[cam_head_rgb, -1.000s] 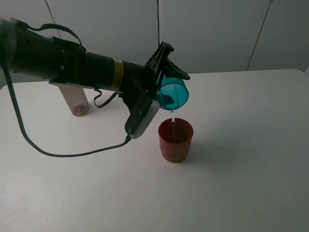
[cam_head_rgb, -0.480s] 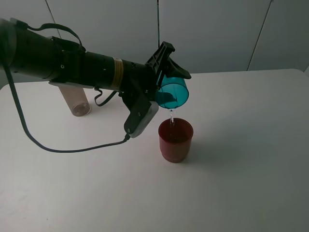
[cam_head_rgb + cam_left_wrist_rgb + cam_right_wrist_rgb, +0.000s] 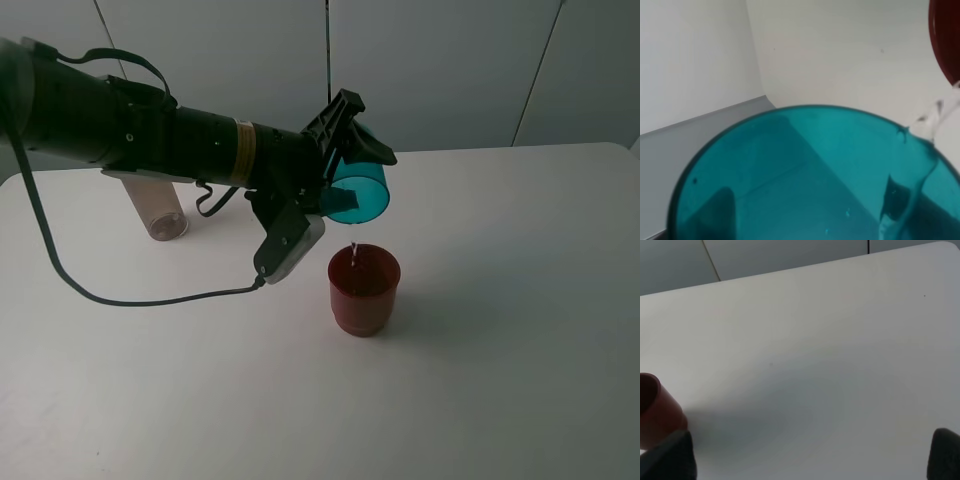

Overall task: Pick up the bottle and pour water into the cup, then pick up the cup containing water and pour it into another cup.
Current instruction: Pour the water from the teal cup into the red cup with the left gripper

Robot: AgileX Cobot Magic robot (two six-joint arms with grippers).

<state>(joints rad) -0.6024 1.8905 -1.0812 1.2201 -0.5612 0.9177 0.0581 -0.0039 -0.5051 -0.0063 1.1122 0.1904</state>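
In the exterior high view my left gripper (image 3: 352, 160) is shut on the teal-blue cup (image 3: 360, 192), which is tipped on its side above the dark red cup (image 3: 364, 290). A last thin thread of water (image 3: 352, 248) falls from its lip into the red cup. The left wrist view is filled by the teal cup (image 3: 805, 175), with water (image 3: 935, 112) running off its rim toward the red cup (image 3: 946, 40). The smoky-grey bottle (image 3: 160, 212) stands at the back left, partly hidden behind my left arm. My right gripper (image 3: 805, 457) is open and holds nothing, with the red cup (image 3: 655, 412) off to one side.
A black cable (image 3: 150, 296) loops from the left arm down over the white table (image 3: 500, 330). A grey wall (image 3: 450, 70) runs along the table's far edge.
The teal cup has tipped back a little. The stream into the red cup has thinned to a drip. The red cup and bottle have not moved.
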